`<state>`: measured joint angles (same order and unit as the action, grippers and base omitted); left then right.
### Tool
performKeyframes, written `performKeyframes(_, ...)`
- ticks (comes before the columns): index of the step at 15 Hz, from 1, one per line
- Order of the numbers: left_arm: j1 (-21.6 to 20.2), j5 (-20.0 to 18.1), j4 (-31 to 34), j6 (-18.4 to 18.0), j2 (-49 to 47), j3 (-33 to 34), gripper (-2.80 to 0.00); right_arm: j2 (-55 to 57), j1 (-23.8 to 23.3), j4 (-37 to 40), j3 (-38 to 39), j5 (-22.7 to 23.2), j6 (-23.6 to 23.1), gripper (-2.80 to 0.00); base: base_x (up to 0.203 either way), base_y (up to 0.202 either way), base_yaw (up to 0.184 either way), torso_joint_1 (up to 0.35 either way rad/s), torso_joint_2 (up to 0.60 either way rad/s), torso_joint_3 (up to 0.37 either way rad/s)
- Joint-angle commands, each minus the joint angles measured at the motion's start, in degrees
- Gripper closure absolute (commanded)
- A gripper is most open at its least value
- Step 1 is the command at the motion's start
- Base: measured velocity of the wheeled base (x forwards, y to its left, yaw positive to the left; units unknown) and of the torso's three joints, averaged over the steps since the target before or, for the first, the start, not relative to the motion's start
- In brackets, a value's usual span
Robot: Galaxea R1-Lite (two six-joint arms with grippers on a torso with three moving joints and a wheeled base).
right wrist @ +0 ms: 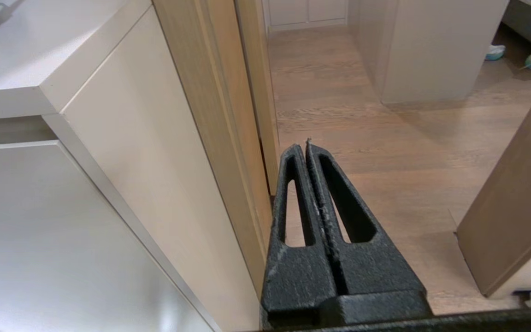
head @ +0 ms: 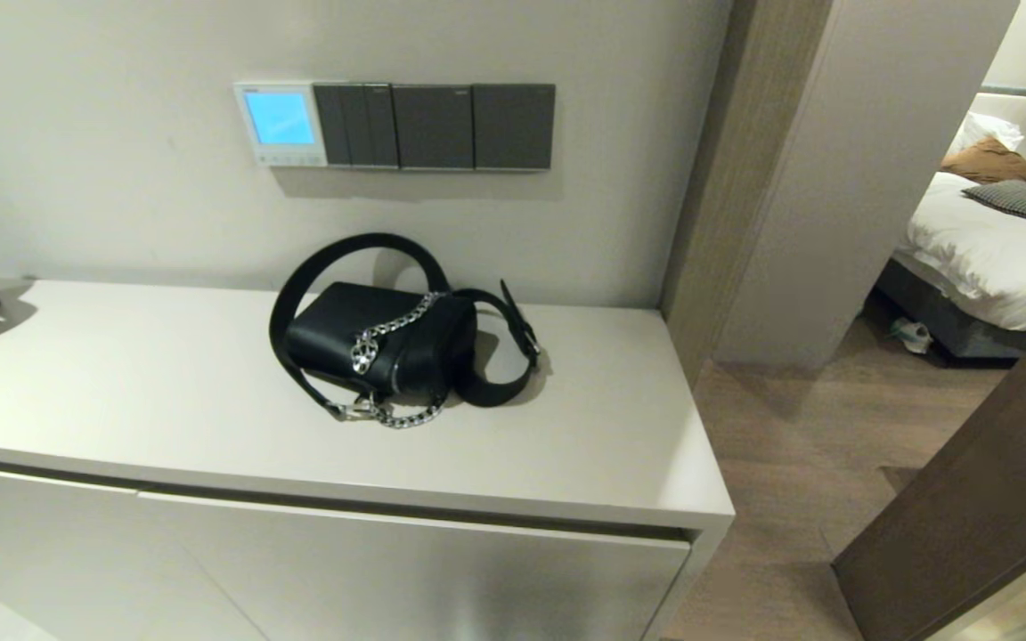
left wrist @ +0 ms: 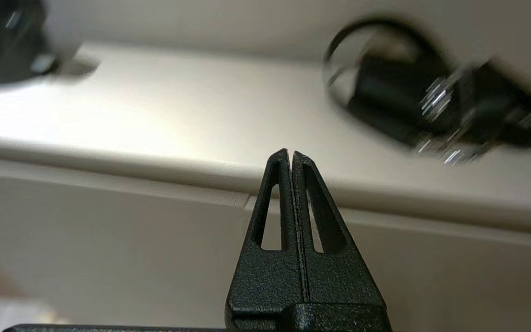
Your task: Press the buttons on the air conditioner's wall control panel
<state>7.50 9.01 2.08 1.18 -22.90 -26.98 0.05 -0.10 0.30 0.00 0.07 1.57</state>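
While the left gripper (left wrist: 291,153), jaws pinched together on nothing, sits low by the cabinet front (left wrist: 109,240), the AC panel (head: 280,124) w/ buttons (head: 284,159) is well above/ahead, so approach seems just starting; next: raise, aim tip; right gripper (right wrist: 303,145) likewise closed, parked.

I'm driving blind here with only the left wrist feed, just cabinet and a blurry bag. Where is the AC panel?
Observer: In the head view the air conditioner's wall control panel hangs on the wall above the black bag, leftmost in a row with three dark switch plates.
Operator: Is its screen on?
Observer: Yes, it glows light blue; the buttons run along its lower edge.
Operator: Where is my other arm?
Observer: The right gripper is shut and low, pointing at the wooden floor beside the cabinet's end.
Operator: And mine?
Observer: The left gripper is shut, below the cabinet top's front edge; neither arm shows in the head view.
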Motion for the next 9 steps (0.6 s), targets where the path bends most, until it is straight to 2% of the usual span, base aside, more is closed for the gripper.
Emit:
performKeyframes(1, -0.18, 3.85, 4.59, -0.47, 6.96, 5.43, 0.00, 0.04, 0.01, -0.02, 0.09, 0.01, 0.01, 0.00, 0.000, 0.000, 0.000, 0.000, 0.00, 0.000)
performKeyframes(4, -1.99, 4.78, 4.65, -0.36, 3.78, 9.20, 0.00, 0.04, 0.01, 0.05, 0.09, 0.01, 0.01, 0.00, 0.000, 0.000, 0.000, 0.000, 0.00, 0.000)
performKeyframes(6, -6.05, 4.67, 3.07, 0.31, 2.34, 11.28, 0.00, 0.04, 0.01, 0.05, 0.09, 0.01, 0.01, 0.00, 0.000, 0.000, 0.000, 0.000, 0.00, 0.000)
performKeyframes(7, -7.92, 4.32, 2.73, 0.21, 2.51, 11.93, 0.00, 0.04, 0.01, -0.03, 0.09, 0.01, 0.01, 0.00, 0.000, 0.000, 0.000, 0.000, 0.00, 0.000)
performKeyframes(9, -8.87, 2.50, 2.49, -0.18, 4.92, 15.08, 0.00, 0.04, 0.01, 0.05, 0.09, 0.01, 0.01, 0.00, 0.000, 0.000, 0.000, 0.000, 0.00, 0.000)
